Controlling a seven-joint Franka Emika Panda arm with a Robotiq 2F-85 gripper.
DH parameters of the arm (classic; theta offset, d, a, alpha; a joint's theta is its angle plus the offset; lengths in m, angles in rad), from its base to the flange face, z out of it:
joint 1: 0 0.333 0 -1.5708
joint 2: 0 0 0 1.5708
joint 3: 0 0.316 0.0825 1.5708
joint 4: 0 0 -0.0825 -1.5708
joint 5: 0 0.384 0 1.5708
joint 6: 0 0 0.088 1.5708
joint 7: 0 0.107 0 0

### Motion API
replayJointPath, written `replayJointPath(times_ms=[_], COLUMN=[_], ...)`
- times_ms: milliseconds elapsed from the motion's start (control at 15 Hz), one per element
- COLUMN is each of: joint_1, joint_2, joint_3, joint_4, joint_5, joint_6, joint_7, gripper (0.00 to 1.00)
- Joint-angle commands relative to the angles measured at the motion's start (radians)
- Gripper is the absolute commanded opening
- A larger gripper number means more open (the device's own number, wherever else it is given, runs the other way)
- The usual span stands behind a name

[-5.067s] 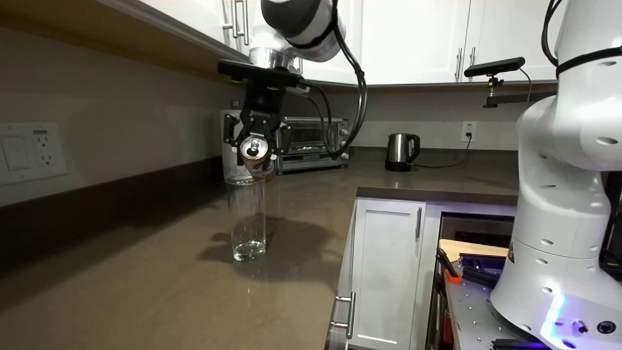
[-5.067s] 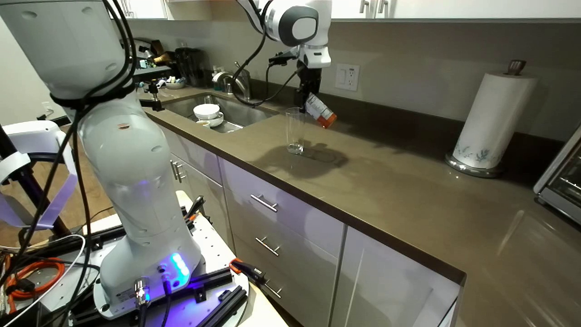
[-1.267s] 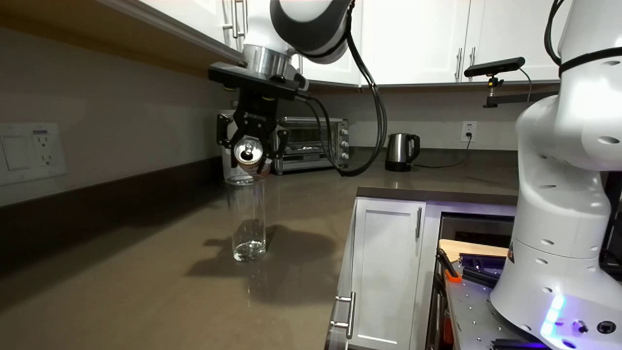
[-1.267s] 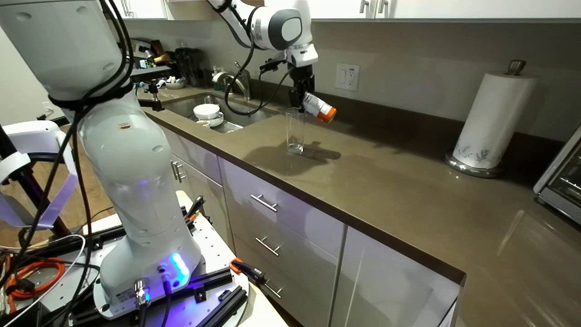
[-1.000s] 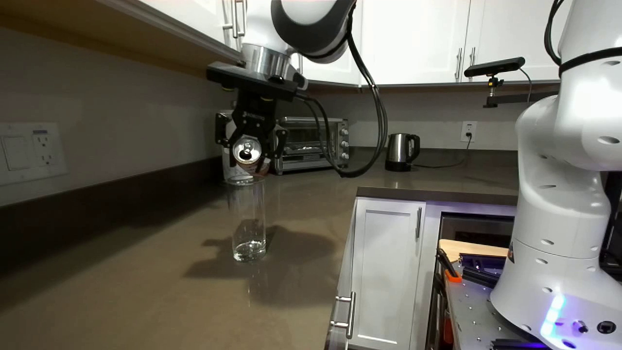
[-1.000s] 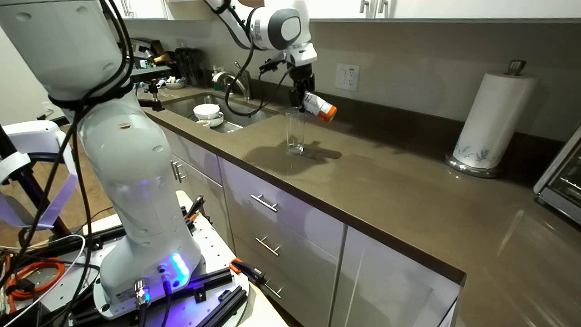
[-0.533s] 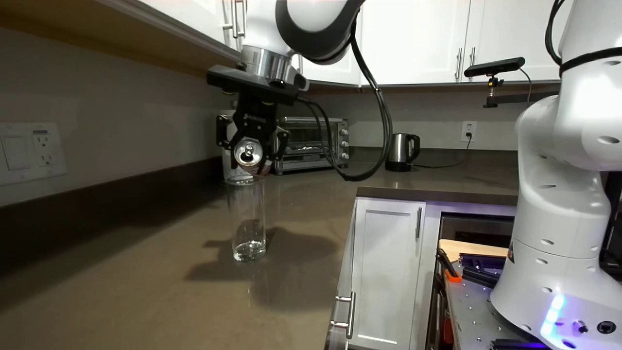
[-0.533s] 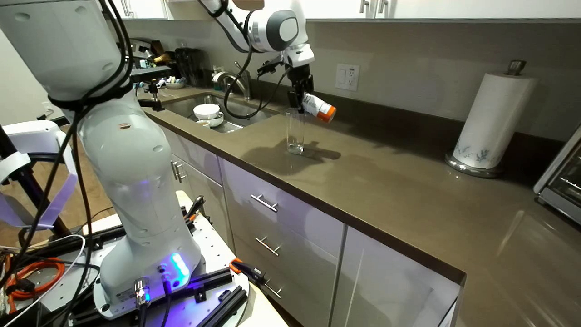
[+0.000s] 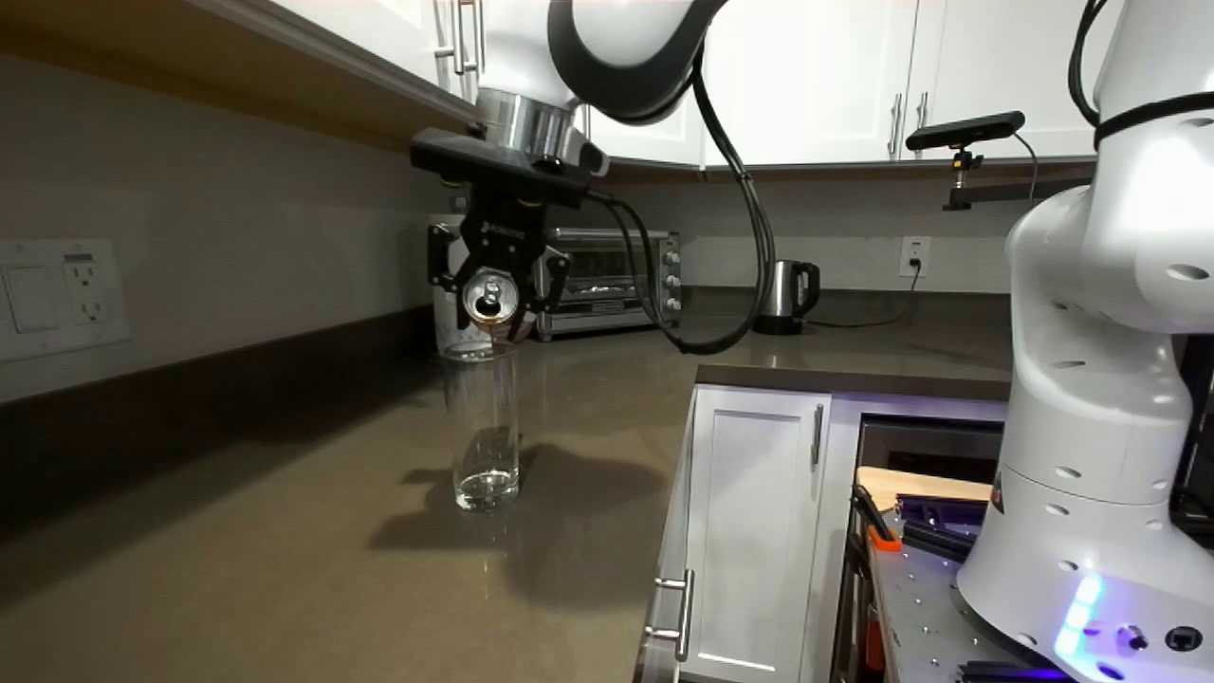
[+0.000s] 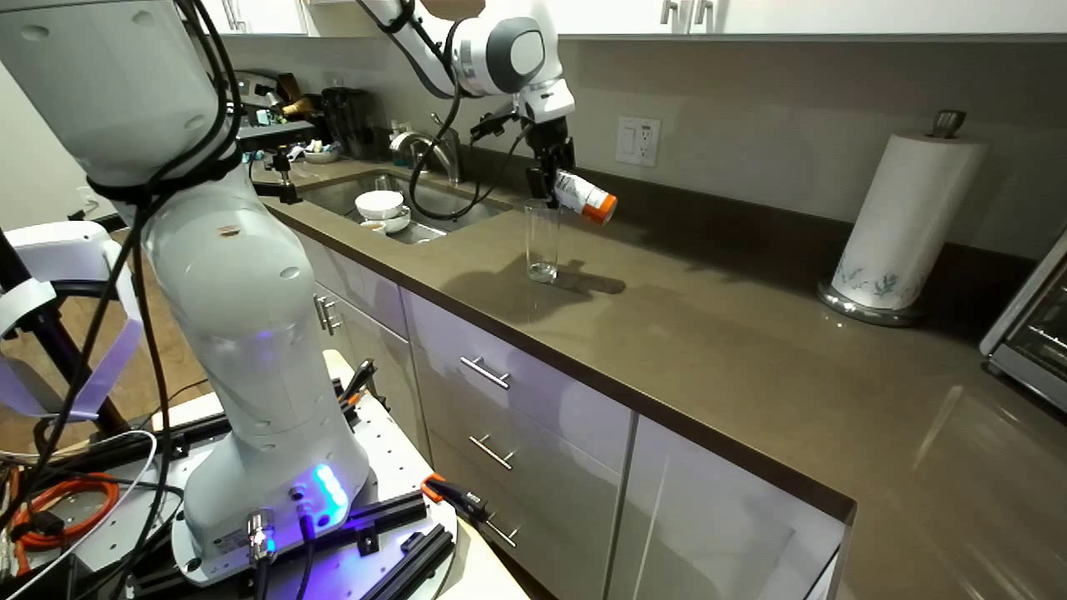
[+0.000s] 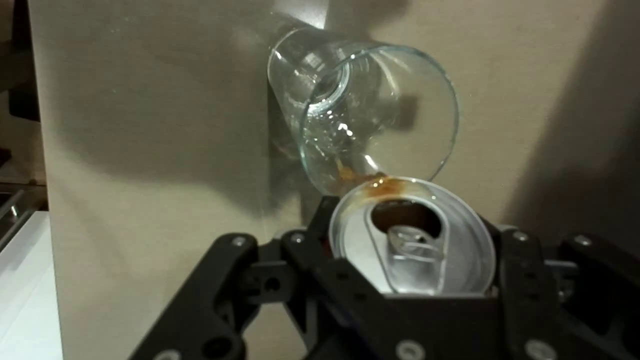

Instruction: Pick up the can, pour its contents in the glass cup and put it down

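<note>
The can (image 10: pixel 585 197) is white with dark print, orange-red at its bottom, its top silver; the liquid (image 11: pixel 384 188) at its lip is amber-brown. The glass (image 11: pixel 360 112) is clear, rimmed pale blue-green. The gripper (image 9: pixel 491 315) is black; the arm (image 10: pixel 258 300) is white and grey, the small light on its base blue. The counter (image 10: pixel 708 333) is grey-brown, dark brown along its edge. In an exterior view, the paper roll (image 10: pixel 904 217) at right is white with blue-grey leaves near its foot, and the bowls (image 10: pixel 379 203) at far left are white; the far kettle (image 9: pixel 784 292) is silver and black.
</note>
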Motion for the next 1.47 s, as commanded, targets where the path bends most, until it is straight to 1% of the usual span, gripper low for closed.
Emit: replayJointPath(times_ms=[0, 267, 933, 1400], joint_1=[0.001, 0.0, 0.002, 0.0], joint_2=[-0.037, -0.042, -0.052, -0.05], joint_3=[0.003, 0.008, 0.032, 0.038], joint_4=[-0.031, -0.034, -0.037, -0.038], joint_5=[-0.04, -0.052, -0.135, -0.162], joint_6=[0.031, 0.031, 0.028, 0.032], joint_7=[0.052, 0.062, 0.154, 0.177], gripper=[0.28, 0.28, 0.28, 0.28])
